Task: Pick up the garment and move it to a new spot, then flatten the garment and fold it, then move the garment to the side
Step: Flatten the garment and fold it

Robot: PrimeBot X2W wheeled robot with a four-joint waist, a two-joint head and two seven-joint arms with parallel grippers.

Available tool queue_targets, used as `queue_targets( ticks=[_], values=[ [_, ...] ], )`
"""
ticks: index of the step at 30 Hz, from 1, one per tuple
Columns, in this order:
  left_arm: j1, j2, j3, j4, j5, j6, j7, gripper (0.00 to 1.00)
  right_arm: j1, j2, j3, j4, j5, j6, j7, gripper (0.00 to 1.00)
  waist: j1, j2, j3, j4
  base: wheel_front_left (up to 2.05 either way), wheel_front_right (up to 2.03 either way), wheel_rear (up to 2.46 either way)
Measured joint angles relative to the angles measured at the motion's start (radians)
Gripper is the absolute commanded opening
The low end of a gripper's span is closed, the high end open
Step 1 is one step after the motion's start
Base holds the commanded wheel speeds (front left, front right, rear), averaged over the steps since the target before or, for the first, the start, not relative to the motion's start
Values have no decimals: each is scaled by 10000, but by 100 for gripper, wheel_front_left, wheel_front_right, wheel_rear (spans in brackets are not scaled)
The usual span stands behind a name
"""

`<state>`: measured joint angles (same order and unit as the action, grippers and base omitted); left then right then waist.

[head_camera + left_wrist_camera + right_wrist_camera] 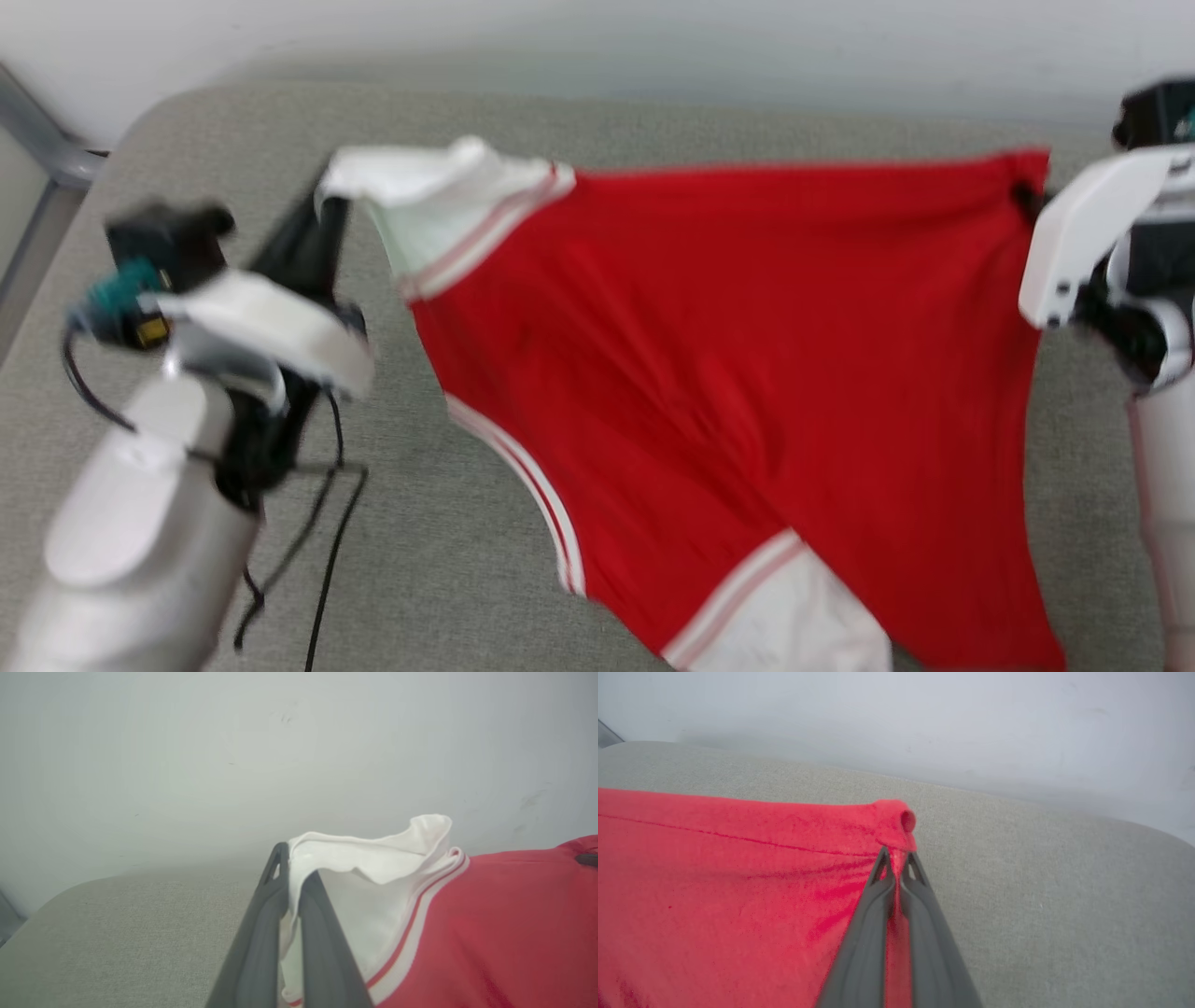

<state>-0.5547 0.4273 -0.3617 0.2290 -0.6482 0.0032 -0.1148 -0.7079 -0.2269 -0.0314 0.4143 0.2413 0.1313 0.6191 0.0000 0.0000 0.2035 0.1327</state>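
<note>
We find the garment (728, 373) spread between both grippers over the grey upholstered surface (448, 523), its upper edge drawn in a straight line from one to the other. The left gripper (294, 870) has its fingers closed on the white cuff panel (373, 858), with fabric pinched between them. The right gripper (897, 858) is clamped on the red hem corner (901, 819), which curls just past its tips. A second white cuff (794, 625) sits at the lower edge of the head view. We cannot tell whether the lower part rests on the surface.

Red garment (747, 373) stretched taut, lifted
</note>
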Motion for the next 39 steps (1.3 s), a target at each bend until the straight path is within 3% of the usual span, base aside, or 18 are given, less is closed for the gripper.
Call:
queue_targets(
  ticks=[15,26,33,39],
  values=[
    [-6421,359,604,3536,188,-922,-242,0,-4705,186,-407,671,-1430,6,-2516,0,1,0,1312,-775,0,0,0],
    [-9652,378,391,5935,8,-1323,-485,0,-7399,278,-604,2052,-2174,8,-3946,0,2,0,2530,-949,0,0,0],
    [-9532,305,-130,6675,-614,-1350,-635,0,-7385,343,-353,3101,-2025,8,-4460,0,1,0,3288,-889,0,0,0],
    [-8448,326,-819,6694,-1733,-1350,-635,0,-6941,291,35,4169,-1561,6,-4949,0,2,-1,3587,-768,0,0,0]
  ],
)
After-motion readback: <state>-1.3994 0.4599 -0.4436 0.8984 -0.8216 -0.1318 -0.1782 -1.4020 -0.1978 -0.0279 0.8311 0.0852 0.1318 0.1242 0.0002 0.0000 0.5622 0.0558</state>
